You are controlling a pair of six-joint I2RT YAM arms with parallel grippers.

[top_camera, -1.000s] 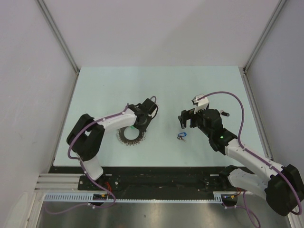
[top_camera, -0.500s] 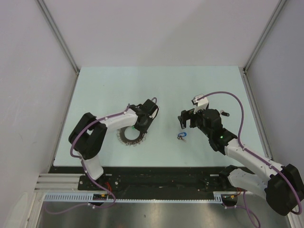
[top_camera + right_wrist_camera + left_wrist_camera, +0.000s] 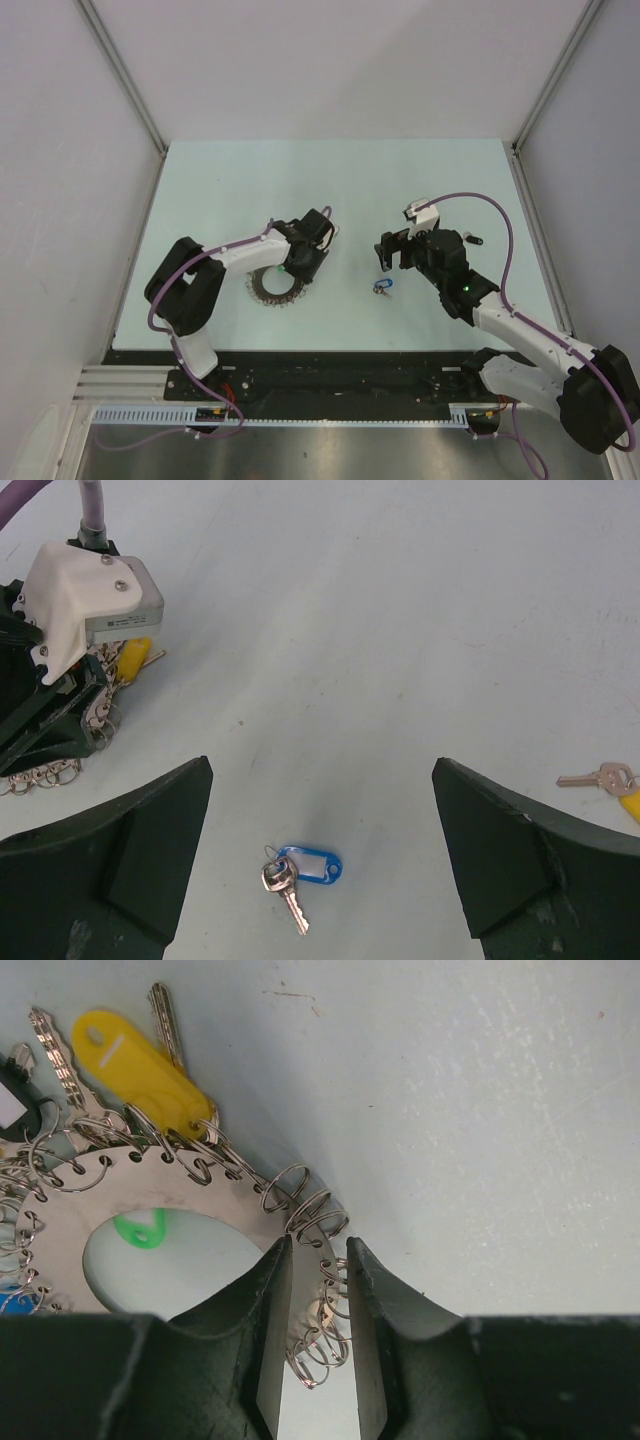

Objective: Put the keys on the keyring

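**Left gripper** (image 3: 318,1260): In the left wrist view the two black fingers (image 3: 268,1320) rise from the bottom centre with a narrow gap between them. The coiled edge of the keyring (image 3: 215,1210) runs through that gap. Whether the pads press on it cannot be told.

**Keyring:** It lies flat on the table (image 3: 400,180), left of centre in the top view, partly under the left gripper. A yellow-tagged key (image 3: 140,1065) hangs from its edge at the upper left of the wrist view. A green tag (image 3: 140,1228) shows through the centre hole.

**Right gripper** (image 3: 322,780): The fingers (image 3: 110,860) stand wide apart and hold nothing.

**Loose keys:** A blue-tagged key (image 3: 300,868) lies on the table at the bottom centre of the right wrist view, between the fingers. Another key (image 3: 605,778), with a yellow tag, lies at the right edge.
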